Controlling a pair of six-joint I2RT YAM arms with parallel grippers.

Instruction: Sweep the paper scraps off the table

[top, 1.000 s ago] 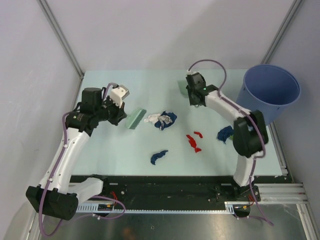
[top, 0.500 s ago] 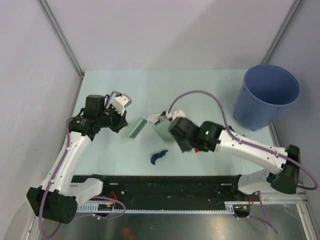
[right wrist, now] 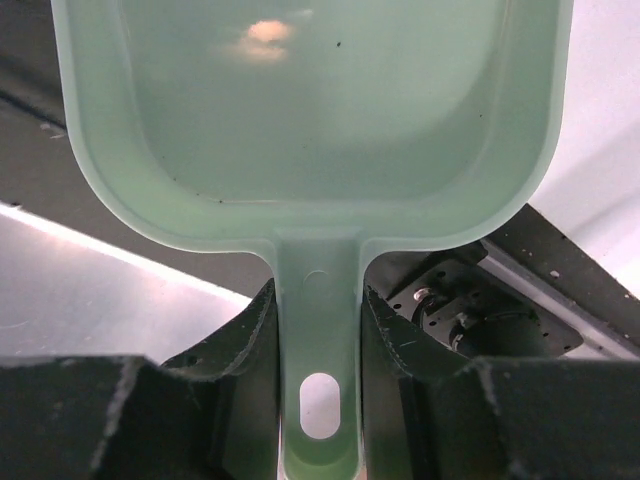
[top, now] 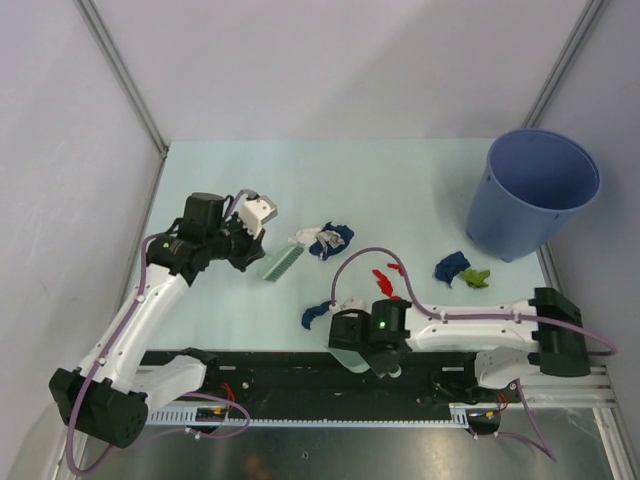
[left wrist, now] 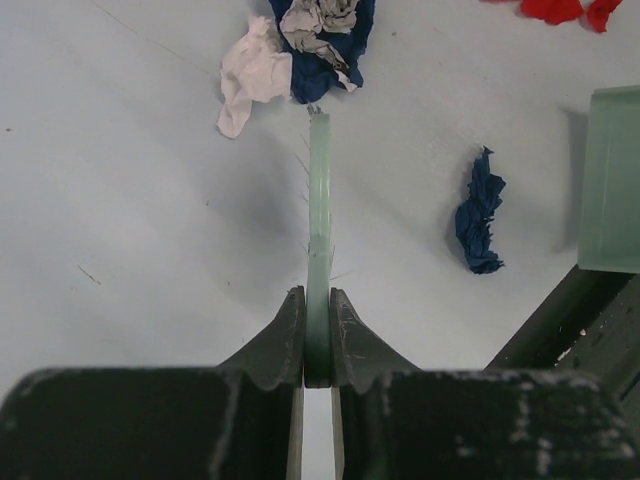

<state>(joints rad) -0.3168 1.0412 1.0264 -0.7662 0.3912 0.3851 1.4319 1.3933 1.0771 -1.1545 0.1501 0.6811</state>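
Observation:
My left gripper [top: 258, 248] is shut on the handle of the mint-green brush [top: 281, 262], whose bristle end sits just short of a white and dark blue scrap clump [top: 325, 240]. In the left wrist view the brush [left wrist: 318, 200] points at the white scrap [left wrist: 250, 75] and the blue clump [left wrist: 325, 40]. My right gripper [top: 368, 348] is shut on the handle of the mint-green dustpan [top: 346, 358], held over the table's near edge. The pan [right wrist: 310, 120] is empty. Other paper scraps on the table [top: 220, 180] are red [top: 385, 280], dark blue [top: 317, 316], dark blue [top: 450, 266] and green [top: 476, 277].
A tall blue bucket [top: 535, 190] stands at the back right corner. The black-and-metal rail [top: 300, 385] runs along the near edge under the dustpan. The left wrist view shows a dark blue scrap [left wrist: 478, 225] and the dustpan's side [left wrist: 608, 180] to the right.
My right arm has swung with the dustpan from the far side of the table across the middle to the near edge. My left gripper has moved the brush slightly right.

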